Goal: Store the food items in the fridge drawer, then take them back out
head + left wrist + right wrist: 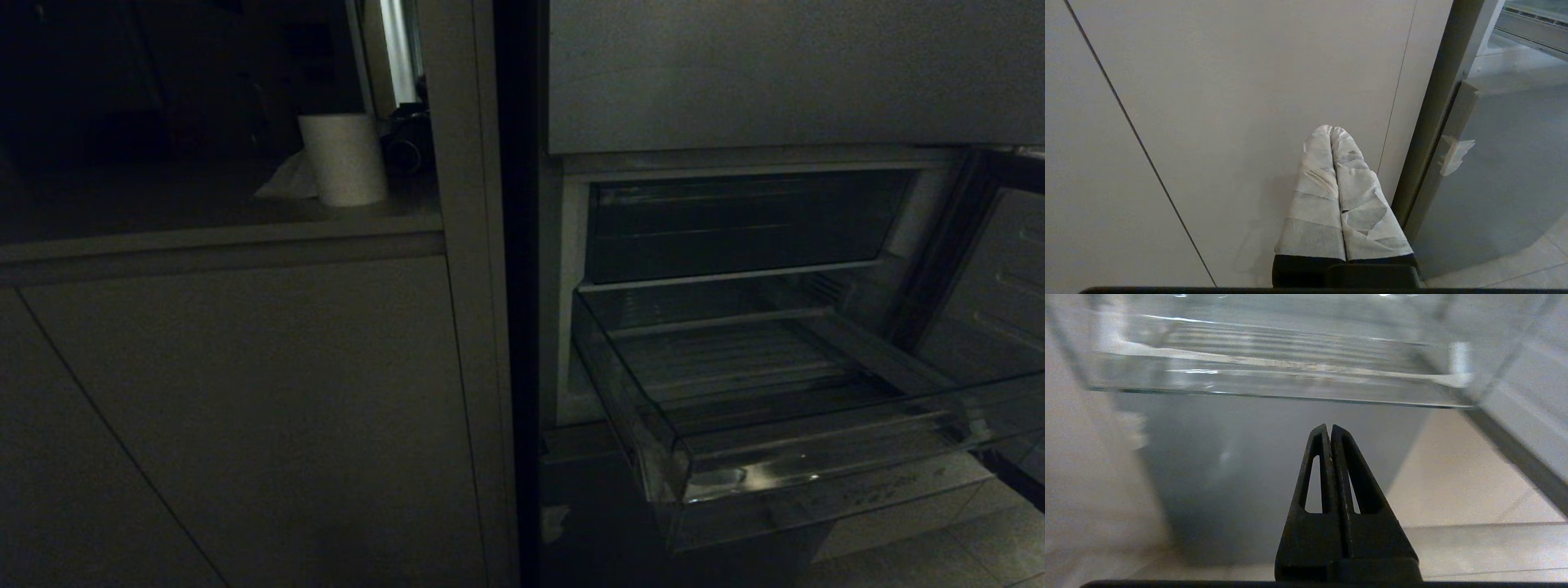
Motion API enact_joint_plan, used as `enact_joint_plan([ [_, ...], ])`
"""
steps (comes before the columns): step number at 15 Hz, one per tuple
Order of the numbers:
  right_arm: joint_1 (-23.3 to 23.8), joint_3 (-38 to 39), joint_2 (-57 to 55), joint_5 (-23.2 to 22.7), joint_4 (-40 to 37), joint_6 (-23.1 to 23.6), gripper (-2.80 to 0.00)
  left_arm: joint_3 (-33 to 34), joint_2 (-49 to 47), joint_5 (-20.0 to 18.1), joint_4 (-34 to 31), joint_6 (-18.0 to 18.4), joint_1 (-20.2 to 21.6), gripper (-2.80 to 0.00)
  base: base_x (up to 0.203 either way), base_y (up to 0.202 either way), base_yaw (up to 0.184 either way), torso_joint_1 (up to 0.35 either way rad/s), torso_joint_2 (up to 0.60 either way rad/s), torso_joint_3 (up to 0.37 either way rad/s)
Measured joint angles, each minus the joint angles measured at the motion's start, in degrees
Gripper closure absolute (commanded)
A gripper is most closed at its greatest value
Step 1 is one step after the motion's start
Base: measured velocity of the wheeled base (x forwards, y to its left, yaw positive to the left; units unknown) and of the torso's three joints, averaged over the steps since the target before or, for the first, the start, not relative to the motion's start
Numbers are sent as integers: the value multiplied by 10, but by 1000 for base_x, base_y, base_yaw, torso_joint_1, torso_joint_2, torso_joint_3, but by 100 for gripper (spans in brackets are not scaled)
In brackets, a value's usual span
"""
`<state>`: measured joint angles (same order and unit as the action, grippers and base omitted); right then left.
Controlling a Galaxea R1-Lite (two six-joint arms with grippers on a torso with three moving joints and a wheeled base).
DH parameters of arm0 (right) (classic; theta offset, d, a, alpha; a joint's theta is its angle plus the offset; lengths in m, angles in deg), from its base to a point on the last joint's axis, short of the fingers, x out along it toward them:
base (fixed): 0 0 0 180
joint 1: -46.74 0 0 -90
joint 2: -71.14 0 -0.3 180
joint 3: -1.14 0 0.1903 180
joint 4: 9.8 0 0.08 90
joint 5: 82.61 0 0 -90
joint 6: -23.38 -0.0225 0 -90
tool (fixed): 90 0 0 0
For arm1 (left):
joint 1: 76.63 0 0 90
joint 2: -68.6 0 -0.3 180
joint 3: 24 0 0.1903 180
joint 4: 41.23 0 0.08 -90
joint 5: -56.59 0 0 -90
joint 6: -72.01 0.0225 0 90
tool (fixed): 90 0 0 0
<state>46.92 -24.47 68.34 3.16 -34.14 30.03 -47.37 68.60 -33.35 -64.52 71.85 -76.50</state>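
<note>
Dim kitchen light leaves your head view mostly dark: pale cabinets (245, 408) fill the left half, with a white paper roll (343, 159) on the counter (204, 237) above them. To the right stands the fridge (775, 73), its middle door (1004, 269) swung open. You can see the fridge drawer (775, 457) pulled out toward you, clear plastic with a ribbed floor; no food items show in it or anywhere else in your views.

Your right gripper (1329, 426) sits below and in front of the drawer's front lip (1274, 386), apart from it, fingers pressed together and holding nothing, with a dark lower panel (1249, 473) behind it. Your left gripper (1330, 128), its fingers (1314, 196) wrapped in white tape, is clenched empty too, facing a cabinet front (1229, 102) just beside the fridge's edge (1437, 122), near a whitish tape scrap (1453, 153). Neither arm appears in your head view.
</note>
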Motion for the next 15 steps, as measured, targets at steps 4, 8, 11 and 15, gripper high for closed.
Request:
enact_joint_plan([
  [4,0,-83,-168,-50,-3,-65,0,0,0,0,0,0,0,0,0,0,0,0,0,0],
  [8,0,-185,-433,-71,0,-110,0,0,0,0,0,0,0,0,0,0,0,0,0,0],
  [11,0,-264,-620,-76,17,-125,0,0,0,0,0,0,0,0,0,0,0,0,0,0],
  [15,0,-362,-809,-63,50,-135,0,0,0,0,0,0,0,0,0,0,0,0,0,0],
])
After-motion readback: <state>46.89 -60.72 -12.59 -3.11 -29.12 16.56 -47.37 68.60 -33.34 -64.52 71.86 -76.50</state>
